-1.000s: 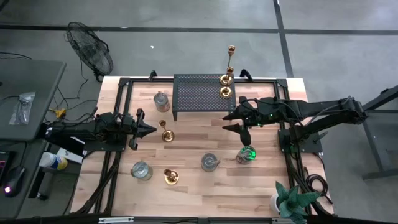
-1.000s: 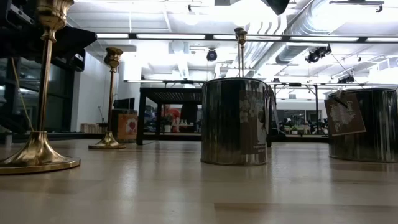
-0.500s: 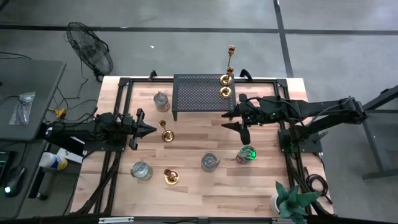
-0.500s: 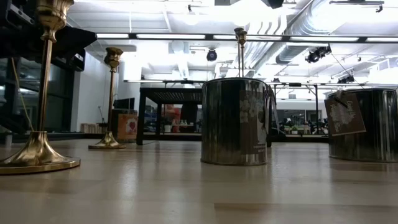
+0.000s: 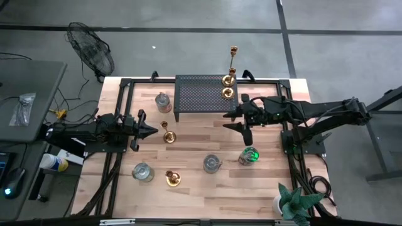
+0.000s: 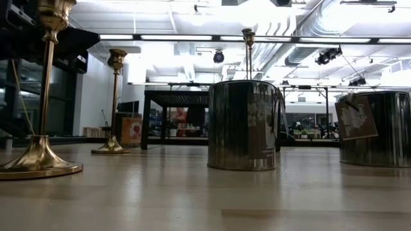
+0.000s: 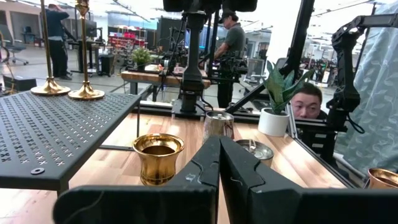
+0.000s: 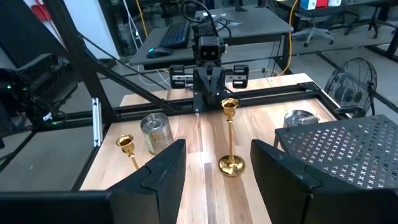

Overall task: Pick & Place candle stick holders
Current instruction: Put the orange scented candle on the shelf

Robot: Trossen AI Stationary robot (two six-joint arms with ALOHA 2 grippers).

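Eight candle holders are counted from above: four brass candlesticks and four silvery cups. Two candlesticks stand on the black stand (image 5: 200, 94) (at its right end), the tall one (image 5: 232, 64) behind a shorter one (image 5: 227, 91). A third candlestick (image 5: 168, 134) is seen mid-table just beside the left gripper (image 5: 152, 131), and a fourth (image 5: 172, 178) near the front edge. One cup (image 5: 162, 101) sits left of the stand, one (image 5: 143, 171) at the front left, one (image 5: 212, 164) at the front centre, and one (image 5: 250, 155), lit green, to its right. One potted plant (image 5: 294, 202) is placed at the table's (image 5: 195, 194) front right corner.

Compared with a second ago, the right gripper (image 5: 235, 120) is found slightly nearer the stand; nothing else is changed.

Both arms are stretched well above the table toward the centre. The left fingers (image 7: 205, 163) are pressed together, holding nothing. The right fingers (image 8: 163, 163) are parted about halfway, empty, just in front of the stand's right end.
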